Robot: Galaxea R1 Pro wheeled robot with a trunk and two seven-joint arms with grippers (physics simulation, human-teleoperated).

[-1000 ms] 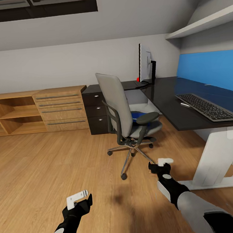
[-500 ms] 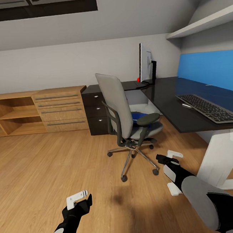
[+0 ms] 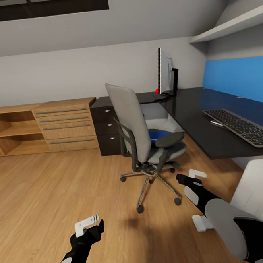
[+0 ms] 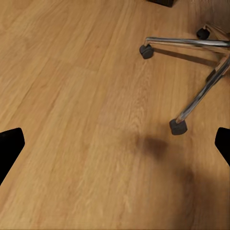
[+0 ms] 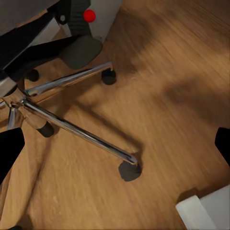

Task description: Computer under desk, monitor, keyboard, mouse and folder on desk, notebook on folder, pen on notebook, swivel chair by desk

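My left gripper (image 3: 89, 223) hangs low over bare floor (image 3: 52, 188), jaws spread with nothing between them; I judge it parked out of the way while the base rolls in. My right gripper (image 3: 190, 177) also has its jaws spread and empty, and it sits near the chair (image 3: 142, 134), just short of the chrome legs, aimed at the castors in the right wrist view, which to my eye suits a reach toward the seat.

On that seat lies the folder (image 3: 159, 134), one strip of blue showing under the armrest. It is the item I need to lift to the desk (image 3: 194, 112), so I read this as the approach step, most of the task left.

The chair stands close to the desk's inner corner, back turned to me, seat facing the desktop. One monitor (image 3: 165, 71) is upright at the far end of the desk, seen edge-on with a red light at its base. One keyboard (image 3: 241, 126) lies on the near wing, well apart from the monitor, so it has yet to be moved beside it.

Count: two grippers, one chair, one folder, one monitor, one keyboard, one black drawer unit (image 3: 106, 128) showing three knobs. In the right wrist view a red light marks a grey case beyond the chair base, probably the computer (image 5: 103, 17).
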